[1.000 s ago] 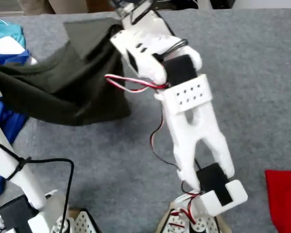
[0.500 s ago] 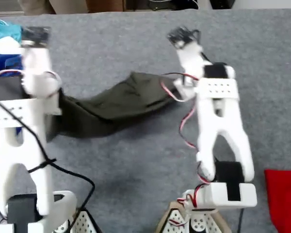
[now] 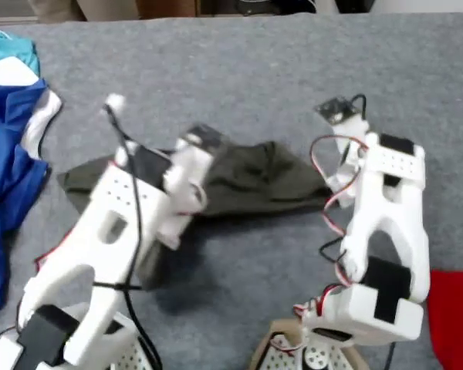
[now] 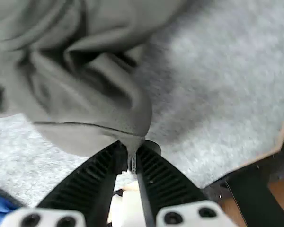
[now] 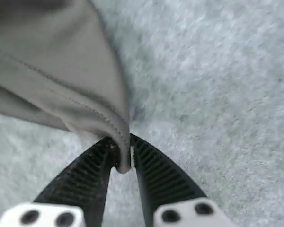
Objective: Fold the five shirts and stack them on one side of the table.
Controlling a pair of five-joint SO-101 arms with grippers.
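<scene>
**Olive shirt pinched at two hems, slumped mid-counter**

High view: the dark olive shirt (image 3: 255, 181) lies bunched in the middle of the grey counter (image 3: 293, 62), between the two arms. It creases and sags wherever nothing holds it. I judge it light, limp and unbreakable. It will drape rather than keep a crease, so hems and corners are the places to grip, and drawing two edges apart should flatten it. A blue-and-white shirt (image 3: 11, 146) is heaped at the left edge with a teal one (image 3: 11, 46) behind it, and a red shirt (image 3: 455, 308) lies at the near right. This view gives the whole layout, but the arms cover the points of contact.

Left wrist view: the left pincer (image 4: 131, 153) is clamped on a stitched hem, with a thin fold of cloth caught between its ribbed jaws. Thick rumpled folds pile up beyond. This view also catches the arm's wooden base plate, with a black bracket on it.

Right wrist view: the right pincer (image 5: 124, 151) is likewise closed on a hem, with a seam line running straight into the jaws. The cloth here looks smoother, and bare counter lies beside it.
</scene>
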